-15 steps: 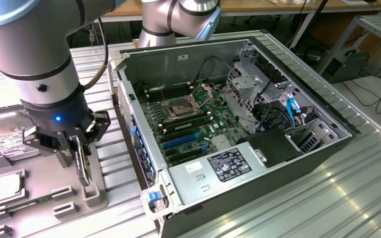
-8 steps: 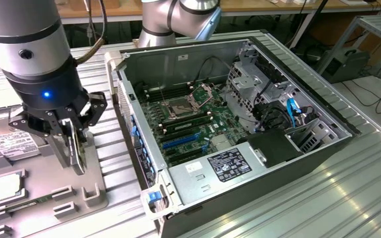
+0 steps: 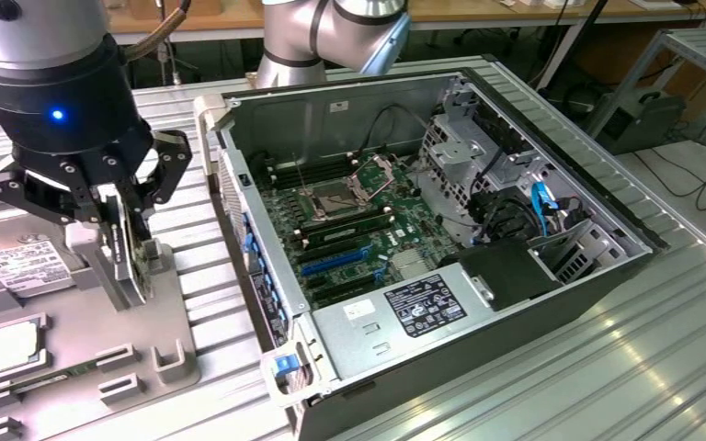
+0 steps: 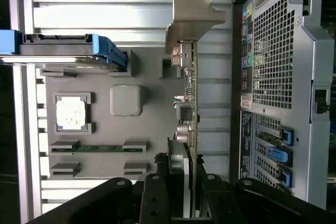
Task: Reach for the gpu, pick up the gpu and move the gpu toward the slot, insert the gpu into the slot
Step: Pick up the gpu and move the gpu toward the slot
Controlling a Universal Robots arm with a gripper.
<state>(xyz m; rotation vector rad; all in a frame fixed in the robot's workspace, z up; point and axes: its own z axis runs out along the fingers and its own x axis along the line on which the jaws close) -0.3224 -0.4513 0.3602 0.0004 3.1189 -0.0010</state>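
At the tray (image 3: 84,349), the pincer (image 3: 126,268) grips the gpu (image 4: 192,98) (upright).

The exterior camera looked down from high, fairly near, onto the open computer case (image 3: 328,115) and the grey tray (image 3: 181,312) beside it. My wrist camera faced straight down past my gripper (image 4: 188,174), close above that tray; both views shared tray and case.

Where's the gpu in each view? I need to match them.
Exterior view: the gpu stands upright in the gripper at the exterior view's left, over the grey tray.
Wrist view: the gpu edge-on, at the grey tray's edge nearest the computer case.
Shared landmark: the square silver chip in the tray.
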